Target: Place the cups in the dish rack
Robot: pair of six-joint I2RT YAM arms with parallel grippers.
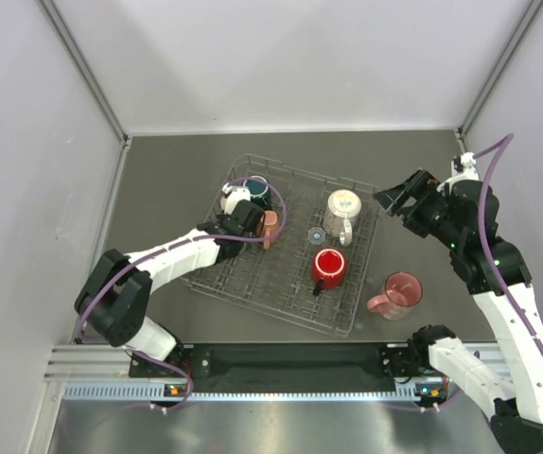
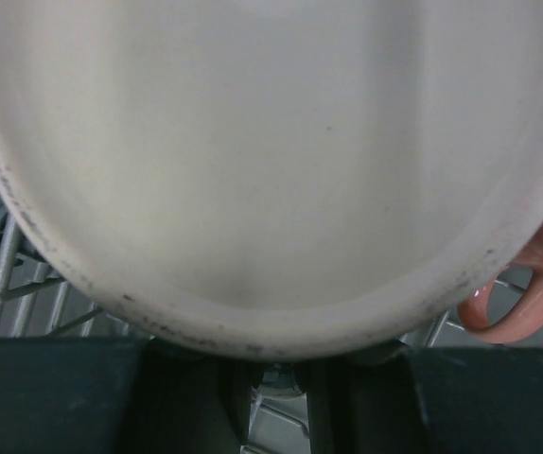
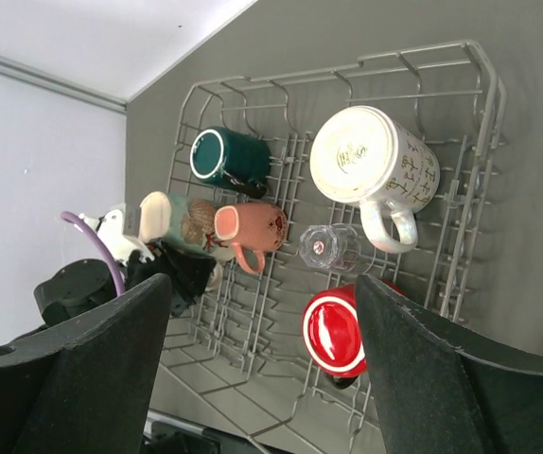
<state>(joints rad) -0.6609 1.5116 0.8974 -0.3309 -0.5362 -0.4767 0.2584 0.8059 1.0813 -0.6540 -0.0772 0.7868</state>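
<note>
The table (image 1: 423,161) is hemmed by pale walls on the left, far and right sides. A band of grey surface is seen all round the rack (image 1: 243,284), widest toward the right wall. The rack is set askew at the table's middle, and bare grid is left along its near left rows.

The right gripper (image 1: 392,197) is held above the table just off the rack's right edge. Its jaws are spread wide with nothing between them (the whole rack is framed by its fingers in the wrist view). The left gripper (image 1: 253,223) is extended over the rack's left half.

The cream mug (image 1: 342,210) is stood mouth down, stamped base up, near the rack's far right edge. The red mug (image 1: 328,268) is placed nearer on the same side, and the teal mug (image 1: 257,192) is lodged by the far left corner. The pink mug (image 1: 401,293) is stood on the table just outside the near right corner, apart from the wire.

A patterned mug is clamped in the left gripper and held on its side over the tines. The salmon mug is in the rack beside the teal mug, with only its edge and handle seen at the right of the left wrist view. The glass (image 1: 316,234) is seated between the cream and red mugs, a little toward the salmon one
</note>
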